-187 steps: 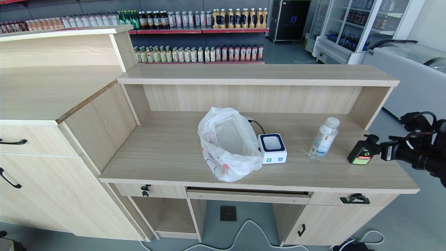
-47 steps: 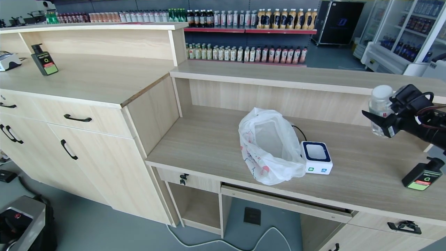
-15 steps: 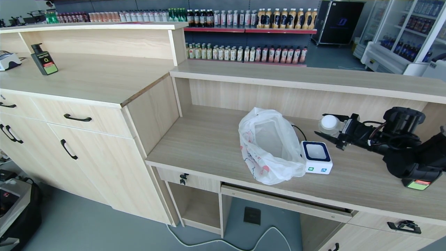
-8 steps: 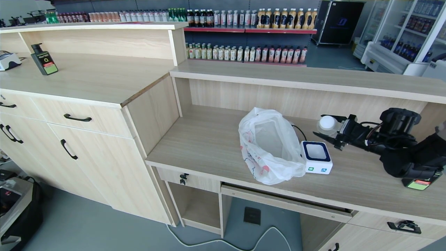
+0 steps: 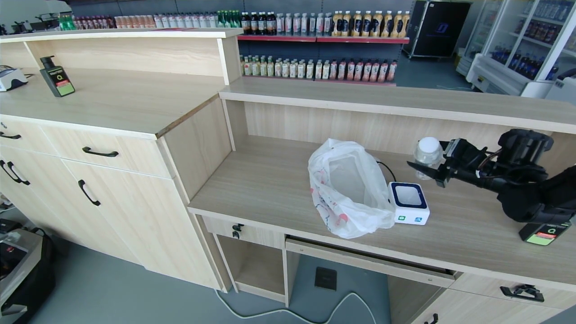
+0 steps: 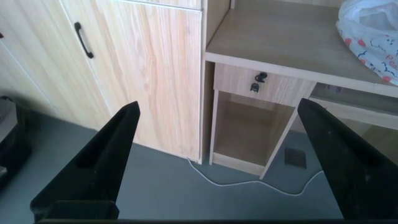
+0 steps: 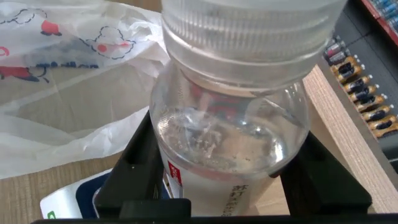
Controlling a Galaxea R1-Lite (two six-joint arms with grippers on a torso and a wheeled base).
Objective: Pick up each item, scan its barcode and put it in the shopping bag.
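- We judge the scanning step to be in hand: the right gripper (image 5: 426,158) holds the water bottle (image 5: 428,147) in the air, off the counter (image 5: 279,180), just above and behind the barcode scanner (image 5: 408,203).
- The fingers (image 7: 134,165) are clamped on either side of the bottle's body, below its neck. The grip looks firm to us.
- For the next move, we think the bottle must come lower and turn so that the barcode on its label faces the scanner's window. We cannot tell from here where on the label the barcode lies.
- Once it is read, the bottle goes into the shopping bag (image 5: 348,189), which touches the scanner on the robot's left side. Its mouth stands open, so a short carry and a release over the opening should do.
- The bottle is clear plastic with a white ribbed cap, and its label carries some red print. The smooth, round wall could slip or roll in the fingers as it is turned.
- The left gripper (image 6: 217,104) hangs over the floor in front of the cabinets, its fingers (image 6: 99,162) spread wide with nothing between them.
- A black pump bottle (image 5: 543,233) with a green label stands on the counter near the right arm, not yet scanned in our judgement.
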